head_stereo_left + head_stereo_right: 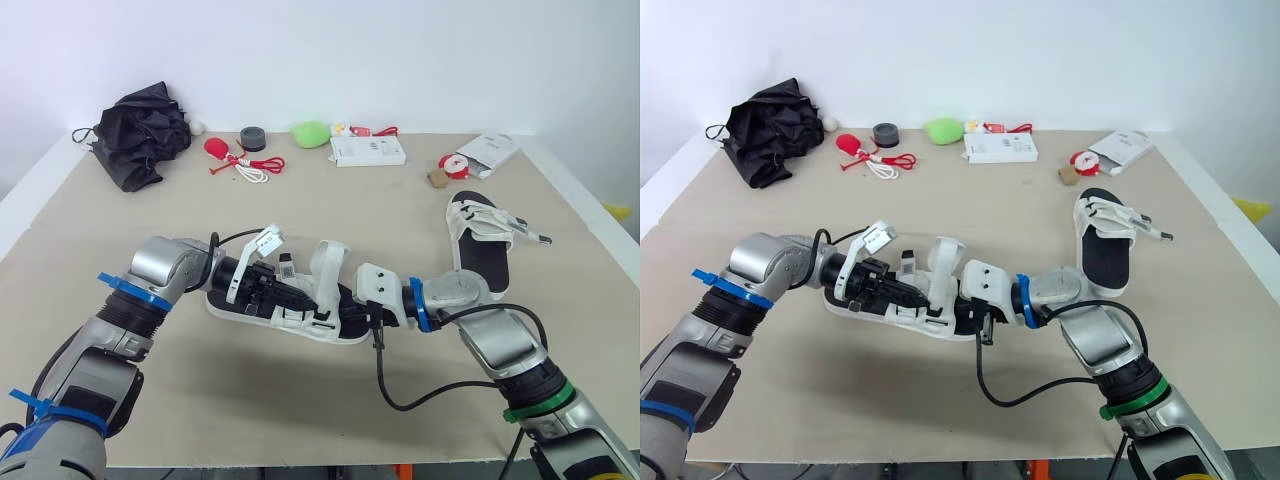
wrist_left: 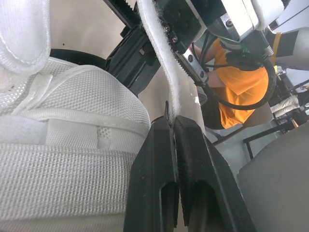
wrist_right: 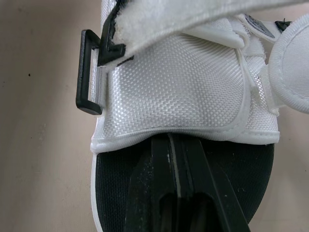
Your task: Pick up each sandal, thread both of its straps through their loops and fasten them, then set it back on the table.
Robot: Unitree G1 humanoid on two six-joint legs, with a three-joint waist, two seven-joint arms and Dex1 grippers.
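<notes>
A white sandal with a black footbed [image 1: 232, 306] lies on the table [image 1: 300, 215] in front of me, one white strap [image 1: 330, 262] standing up. My left gripper [image 1: 296, 296] reaches in from the left and is shut on a white strap [image 2: 161, 63]. From the right, my right gripper [image 1: 346, 302] is shut with its fingertips under the rim of the sandal's white mesh upper [image 3: 178, 96], above the footbed [image 3: 113, 183]. Beside that upper a black buckle loop [image 3: 89, 72] sticks out with a strap [image 3: 203, 19] lying over it. The second sandal [image 1: 480, 245] rests at the right.
Along the far edge sit a black folded umbrella [image 1: 140, 135], a red and white cord [image 1: 245, 165], a grey tape roll [image 1: 252, 138], a green object [image 1: 312, 132], a white box [image 1: 368, 150] and a white packet [image 1: 487, 152]. A black cable [image 1: 385, 370] loops off my right arm.
</notes>
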